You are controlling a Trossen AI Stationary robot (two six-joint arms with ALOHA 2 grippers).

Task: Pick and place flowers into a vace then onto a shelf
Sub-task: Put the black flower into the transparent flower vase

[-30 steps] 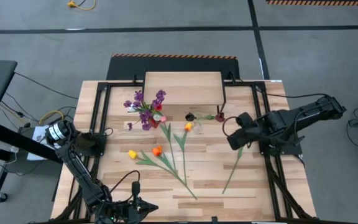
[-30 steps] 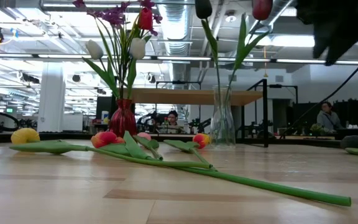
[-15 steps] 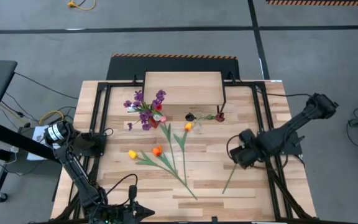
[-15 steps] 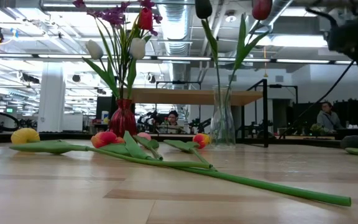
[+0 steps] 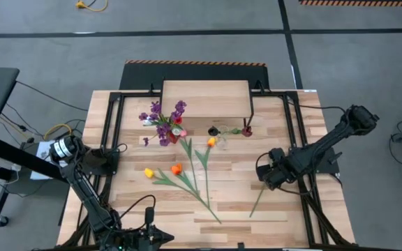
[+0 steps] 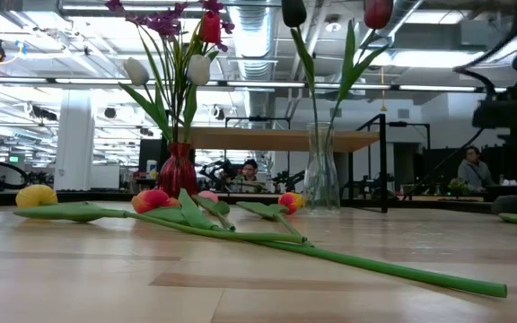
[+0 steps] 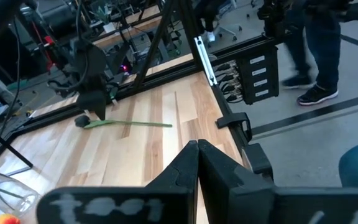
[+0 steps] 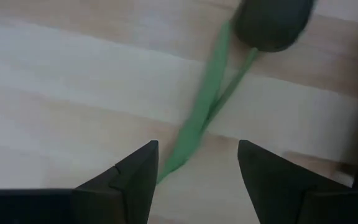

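Right gripper point(image 8: 194, 168) fingers spread, nothing held, low over the black tulip point(image 8: 272, 22), its stem point(image 5: 260, 199) running between the fingers | right arm point(image 5: 326, 146) reaching in from the table's right edge | left gripper point(image 7: 197, 168) closed, parked at the near edge

You see two dark, jointed arms with black cable loops; the right gripper point(image 8: 194, 171) has matte black, wedge-shaped fingers.
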